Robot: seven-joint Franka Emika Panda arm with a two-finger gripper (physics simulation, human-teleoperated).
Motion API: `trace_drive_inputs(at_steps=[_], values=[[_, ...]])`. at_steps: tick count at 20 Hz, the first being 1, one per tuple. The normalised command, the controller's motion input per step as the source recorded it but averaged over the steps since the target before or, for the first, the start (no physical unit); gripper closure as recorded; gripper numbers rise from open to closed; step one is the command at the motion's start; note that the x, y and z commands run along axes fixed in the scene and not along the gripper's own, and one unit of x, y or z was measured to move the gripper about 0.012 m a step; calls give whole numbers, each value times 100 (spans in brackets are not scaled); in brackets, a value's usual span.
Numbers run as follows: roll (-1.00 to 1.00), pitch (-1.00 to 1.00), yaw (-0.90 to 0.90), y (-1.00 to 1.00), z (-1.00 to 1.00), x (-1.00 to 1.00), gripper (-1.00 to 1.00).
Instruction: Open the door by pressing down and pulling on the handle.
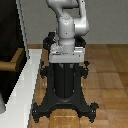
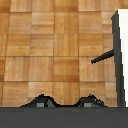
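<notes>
Door: black panel at the exterior view's left edge, white frame beside it. Handle: tan lever projecting from panel. Arm: on black pedestal. Gripper: open.

My arm leaves the exterior view's top, but my fingers can be seen. The door and handle are cut at the left edge.

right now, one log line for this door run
phase: approach | door: no gap seen | handle: untouched | gripper: in exterior view, fingers seen at wrist | arm: on pedestal, clear of handle
</notes>
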Motion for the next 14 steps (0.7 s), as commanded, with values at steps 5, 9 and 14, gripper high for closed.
trace_drive_inputs(at_steps=[5, 9, 14], values=[[0, 0, 0, 0, 0, 0, -100], [0, 0, 0, 0, 0, 0, -100], [0, 0, 0, 0, 0, 0, -100]])
